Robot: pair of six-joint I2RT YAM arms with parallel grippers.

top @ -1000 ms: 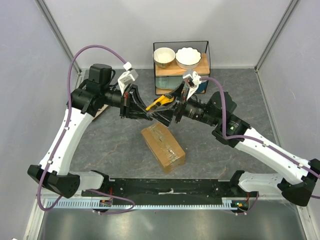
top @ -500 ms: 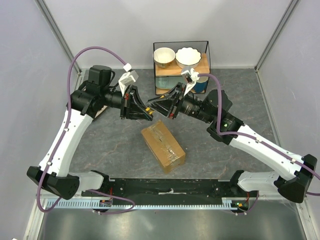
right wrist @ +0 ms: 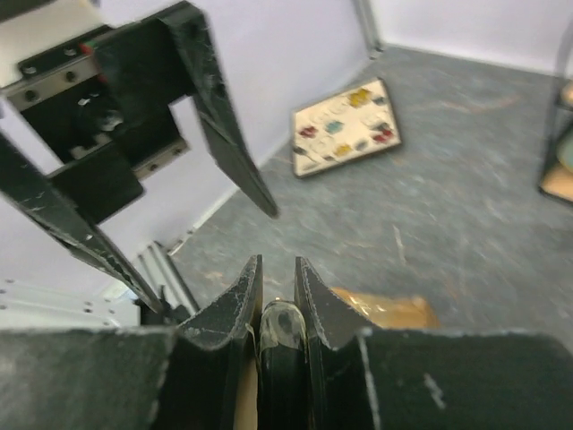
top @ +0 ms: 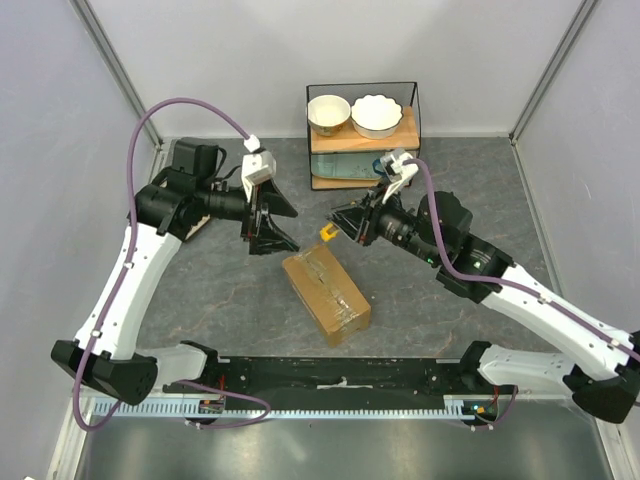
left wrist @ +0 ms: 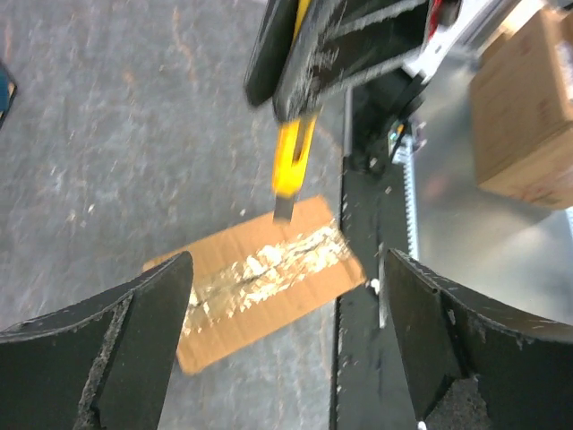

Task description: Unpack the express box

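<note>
Right hand (top: pixel 337 218) pinches yellow knife (top: pixel 326 234); left hand (top: pixel 293 231) spread wide.

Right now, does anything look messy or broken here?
Nothing is spilled. The express box lies slanted on the table, closed, and the clear tape along its top seam looks crinkled.

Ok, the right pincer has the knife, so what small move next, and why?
Probably lower the right pincer until the yellow utility knife reaches the taped seam on the express box. The knife hangs above the still-sealed box, and the left pincer stands open, apart from it.
</note>
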